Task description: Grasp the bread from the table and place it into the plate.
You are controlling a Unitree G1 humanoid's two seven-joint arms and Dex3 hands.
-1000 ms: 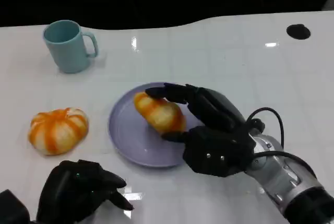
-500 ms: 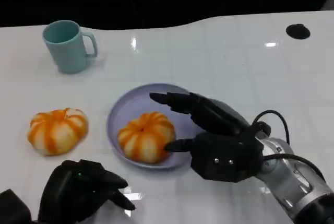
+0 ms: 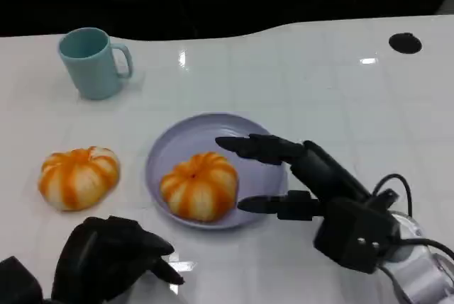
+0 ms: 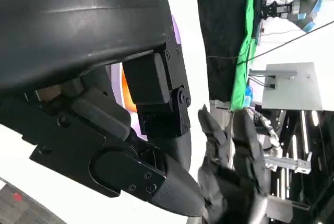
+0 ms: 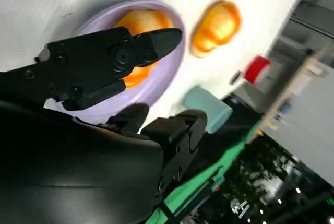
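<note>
Round orange-and-cream striped bread (image 3: 199, 185) sat in the lavender round plate (image 3: 170, 149), toward its near-left part. Right hand (image 3: 305, 176) was just beside it on the right, fingers (image 3: 257, 147) spread over the plate's right rim, holding nothing, w/ a small gap to the bread. A 2nd similar striped bun (image 3: 78, 176) lay on the white tabletop (image 3: 319, 77) left of the plate. Light teal mug (image 3: 91, 62) stood further back-left. Left hand (image 3: 113, 258) rested at near edge, fingers curled in, holding nothing.
</note>
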